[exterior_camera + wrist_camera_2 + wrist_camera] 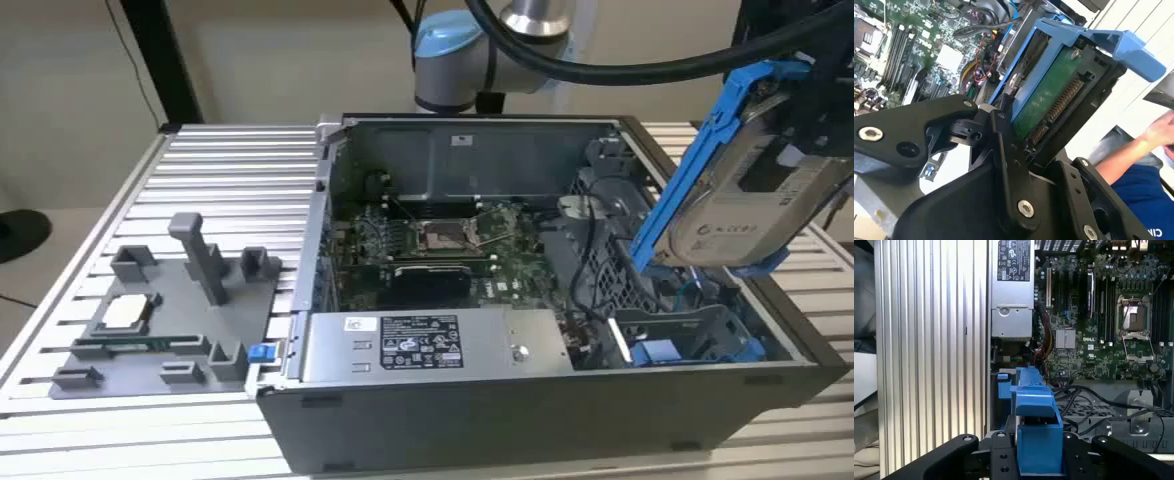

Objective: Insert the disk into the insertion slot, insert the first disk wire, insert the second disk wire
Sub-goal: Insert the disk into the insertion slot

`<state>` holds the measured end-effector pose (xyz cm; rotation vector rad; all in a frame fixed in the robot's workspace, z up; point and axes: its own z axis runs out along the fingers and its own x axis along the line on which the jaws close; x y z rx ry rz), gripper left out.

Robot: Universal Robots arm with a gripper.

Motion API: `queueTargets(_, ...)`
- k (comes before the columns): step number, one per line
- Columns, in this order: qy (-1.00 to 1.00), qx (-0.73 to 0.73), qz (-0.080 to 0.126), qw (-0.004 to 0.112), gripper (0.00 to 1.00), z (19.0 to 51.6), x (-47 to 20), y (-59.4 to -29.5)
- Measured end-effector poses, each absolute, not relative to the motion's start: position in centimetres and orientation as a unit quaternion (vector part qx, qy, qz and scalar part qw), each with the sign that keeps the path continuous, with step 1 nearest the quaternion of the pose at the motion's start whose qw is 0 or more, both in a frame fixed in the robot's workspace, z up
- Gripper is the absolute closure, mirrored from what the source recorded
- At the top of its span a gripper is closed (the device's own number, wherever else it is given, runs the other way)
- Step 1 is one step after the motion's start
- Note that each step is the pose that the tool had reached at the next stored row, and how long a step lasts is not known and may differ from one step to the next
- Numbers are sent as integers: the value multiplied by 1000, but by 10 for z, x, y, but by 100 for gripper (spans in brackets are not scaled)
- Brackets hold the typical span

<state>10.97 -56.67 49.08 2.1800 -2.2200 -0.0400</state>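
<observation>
Closest to my lens, the gripper (1039, 445) is clamped on the disk (731, 215), tilted on edge above the insertion slot (674, 330), so I judge step one is underway, needing levelling and careful alignment.

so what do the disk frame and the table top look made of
The disk frame looks like bright blue moulded plastic: even matt colour, chunky edges. The table top looks like ribbed bare metal, probably aluminium, by its silvery sheen.

The exterior view looks down obliquely into the open computer case (534, 420); both wrist views hang close above, sharing its motherboard (1089, 335).
</observation>
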Motion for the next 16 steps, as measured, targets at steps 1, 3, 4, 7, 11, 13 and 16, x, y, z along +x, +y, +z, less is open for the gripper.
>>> queueTargets(1, -713, 701, -13, 15, 100, 491, 110, -567)
queueTargets(3, -713, 701, -13, 15, 100, 491, 110, -567)
queueTargets(4, -713, 701, -13, 15, 100, 491, 110, -567)
queueTargets(7, -713, 701, -13, 15, 100, 491, 110, -567)
queueTargets(11, -713, 701, -13, 15, 100, 491, 110, -567)
queueTargets(13, -713, 701, -13, 15, 100, 491, 110, -568)
queueTargets(16, -713, 701, -13, 15, 100, 491, 110, -572)
